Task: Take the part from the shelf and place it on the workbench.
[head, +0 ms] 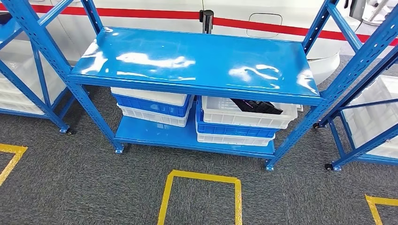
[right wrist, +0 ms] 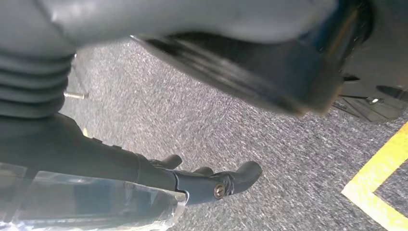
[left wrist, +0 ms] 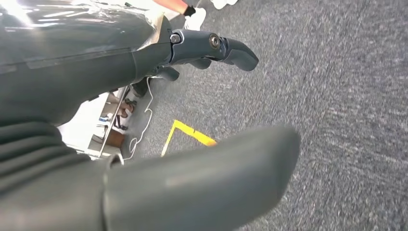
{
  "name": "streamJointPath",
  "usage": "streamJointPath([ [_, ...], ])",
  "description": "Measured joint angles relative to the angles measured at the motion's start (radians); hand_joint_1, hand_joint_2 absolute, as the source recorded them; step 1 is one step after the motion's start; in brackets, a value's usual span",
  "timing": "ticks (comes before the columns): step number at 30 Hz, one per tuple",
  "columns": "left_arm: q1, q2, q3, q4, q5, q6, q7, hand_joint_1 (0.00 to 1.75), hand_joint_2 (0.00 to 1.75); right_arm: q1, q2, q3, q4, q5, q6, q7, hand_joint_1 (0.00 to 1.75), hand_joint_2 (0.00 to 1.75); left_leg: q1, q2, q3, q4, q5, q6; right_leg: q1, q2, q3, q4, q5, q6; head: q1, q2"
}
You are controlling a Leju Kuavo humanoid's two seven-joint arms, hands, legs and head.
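Black part (head: 257,106) lies inside the top white crate (head: 248,112) of the right-hand stack, on the lower level of the blue shelf (head: 197,61), at about 3 o'clock from the middle of my head view. Under this crate I see a blue crate (head: 234,129) and one more white crate. At 10 o'clock from the part stands a second stack of white and blue crates (head: 152,105). The upper board of the shelf is bare and shiny. On the grey carpet (head: 84,187) before the shelf there is a yellow tape square (head: 202,177) at 6 o'clock. My left hand (left wrist: 144,125) hangs over the carpet, its fingers (left wrist: 226,48) apart from the thumb and holding nothing. My right hand (right wrist: 159,125) hangs the same way, fingers (right wrist: 231,180) spread and free.
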Motion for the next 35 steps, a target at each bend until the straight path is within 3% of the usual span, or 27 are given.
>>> streamJointPath([
  [35, 0.193, 0.088, -0.783, -0.139, 0.898, -0.242, 0.0, 0.0, 0.0, 0.137, -0.08, -0.024, -0.152, -0.395, 0.132, -0.056, 0.0, 0.0, 0.003, -0.002, -0.001, -0.001, 0.0, 0.0, 0.003, 0.0, 0.0, 0.0, -0.001, -0.001, 0.0, 0.0],
])
